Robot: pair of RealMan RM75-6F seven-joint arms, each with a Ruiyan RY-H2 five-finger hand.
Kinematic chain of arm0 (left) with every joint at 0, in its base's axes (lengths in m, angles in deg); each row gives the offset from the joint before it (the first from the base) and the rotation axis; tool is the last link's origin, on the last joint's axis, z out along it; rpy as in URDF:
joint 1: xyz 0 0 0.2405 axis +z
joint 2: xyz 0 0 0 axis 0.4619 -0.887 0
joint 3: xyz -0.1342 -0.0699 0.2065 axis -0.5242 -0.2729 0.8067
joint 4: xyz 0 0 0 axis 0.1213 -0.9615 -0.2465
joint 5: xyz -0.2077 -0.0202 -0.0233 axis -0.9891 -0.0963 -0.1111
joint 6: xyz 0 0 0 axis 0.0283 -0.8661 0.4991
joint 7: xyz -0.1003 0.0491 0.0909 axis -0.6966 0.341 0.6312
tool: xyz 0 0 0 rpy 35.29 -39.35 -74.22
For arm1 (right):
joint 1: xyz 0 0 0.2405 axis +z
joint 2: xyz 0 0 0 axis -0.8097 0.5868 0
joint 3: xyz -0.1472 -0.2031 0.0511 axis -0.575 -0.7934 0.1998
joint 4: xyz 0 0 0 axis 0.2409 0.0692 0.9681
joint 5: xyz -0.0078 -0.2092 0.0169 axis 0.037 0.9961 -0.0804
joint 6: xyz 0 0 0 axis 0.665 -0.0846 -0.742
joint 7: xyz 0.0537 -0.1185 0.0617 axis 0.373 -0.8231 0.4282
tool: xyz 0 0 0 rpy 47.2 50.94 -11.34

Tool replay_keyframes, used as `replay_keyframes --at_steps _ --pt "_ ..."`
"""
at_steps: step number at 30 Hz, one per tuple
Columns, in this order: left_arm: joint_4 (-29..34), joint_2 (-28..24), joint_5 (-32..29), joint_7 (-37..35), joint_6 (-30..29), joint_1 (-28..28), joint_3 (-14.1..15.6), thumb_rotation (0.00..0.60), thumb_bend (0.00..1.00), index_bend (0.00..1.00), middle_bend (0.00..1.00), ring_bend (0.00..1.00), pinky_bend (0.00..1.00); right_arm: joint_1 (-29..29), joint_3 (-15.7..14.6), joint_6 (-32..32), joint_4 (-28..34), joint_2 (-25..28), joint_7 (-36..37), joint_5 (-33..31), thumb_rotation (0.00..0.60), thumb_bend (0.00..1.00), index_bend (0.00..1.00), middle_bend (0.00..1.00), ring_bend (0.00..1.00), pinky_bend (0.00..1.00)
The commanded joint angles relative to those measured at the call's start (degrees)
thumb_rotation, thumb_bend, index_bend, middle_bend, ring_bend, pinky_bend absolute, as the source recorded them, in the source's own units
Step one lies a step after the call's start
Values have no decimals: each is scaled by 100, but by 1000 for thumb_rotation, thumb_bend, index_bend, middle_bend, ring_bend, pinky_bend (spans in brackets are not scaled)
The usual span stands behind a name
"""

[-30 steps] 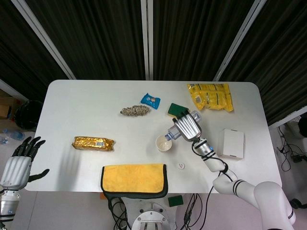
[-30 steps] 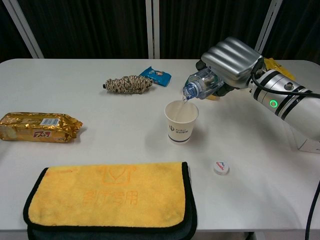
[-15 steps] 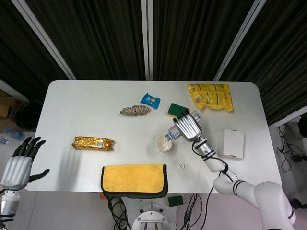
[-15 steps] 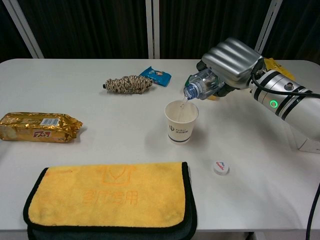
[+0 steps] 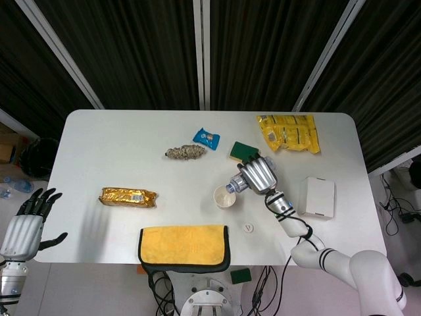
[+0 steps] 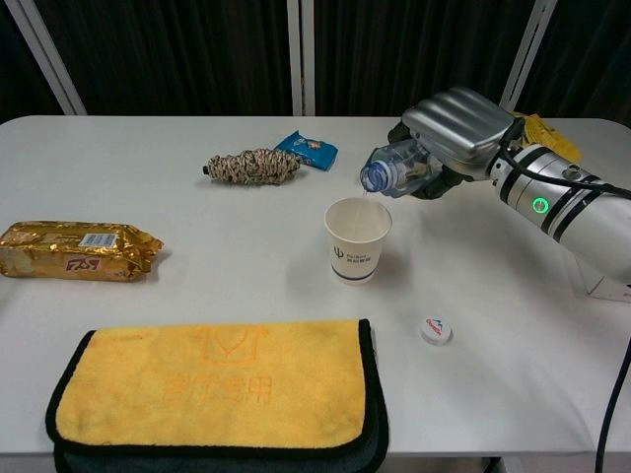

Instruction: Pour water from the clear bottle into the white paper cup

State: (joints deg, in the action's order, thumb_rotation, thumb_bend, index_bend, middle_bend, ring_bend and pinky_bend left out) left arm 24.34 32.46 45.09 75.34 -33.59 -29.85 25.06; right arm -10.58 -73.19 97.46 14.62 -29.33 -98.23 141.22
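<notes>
The white paper cup (image 6: 357, 240) (image 5: 225, 197) stands upright near the table's middle. My right hand (image 6: 456, 123) (image 5: 258, 175) grips the clear bottle (image 6: 396, 168) (image 5: 235, 185), which lies tilted with its open mouth just above the cup's far right rim. A thin thread of water runs from the mouth into the cup. The bottle's white cap (image 6: 436, 330) (image 5: 248, 228) lies on the table to the cup's front right. My left hand (image 5: 26, 220) hangs open off the table's left edge, seen only in the head view.
A yellow cloth (image 6: 212, 386) on a black pad fills the front edge. A gold snack pack (image 6: 75, 249) lies at left; a twine-like bundle (image 6: 252, 165) and blue packet (image 6: 308, 150) sit behind the cup. Green sponge (image 5: 243, 151), yellow bag (image 5: 288, 132) and white box (image 5: 319, 196) lie to the right.
My right hand has rolled back slightly, lifting the bottle's mouth a little higher; the stream has thinned. The cup and the left hand have not moved.
</notes>
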Motion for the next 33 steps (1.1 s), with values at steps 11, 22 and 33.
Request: replay_keyframes --at_steps 11,22,33 --pt "-27 4 21 -38 41 -1 37 600 42 161 115 45 190 -405 307 -275 1082 619 3057 -521 600 349 919 672 529 560" --pt "1 22 43 -14 194 -65 82 600 44 161 115 46 190 -678 279 32 -392 -25 7562 -211 600 381 921 674 529 560" --pt "69 24 8 75 262 -101 79 600 44 161 115 46 190 -582 -40 -279 -1767 -582 9773 39 600 331 915 665 528 560"
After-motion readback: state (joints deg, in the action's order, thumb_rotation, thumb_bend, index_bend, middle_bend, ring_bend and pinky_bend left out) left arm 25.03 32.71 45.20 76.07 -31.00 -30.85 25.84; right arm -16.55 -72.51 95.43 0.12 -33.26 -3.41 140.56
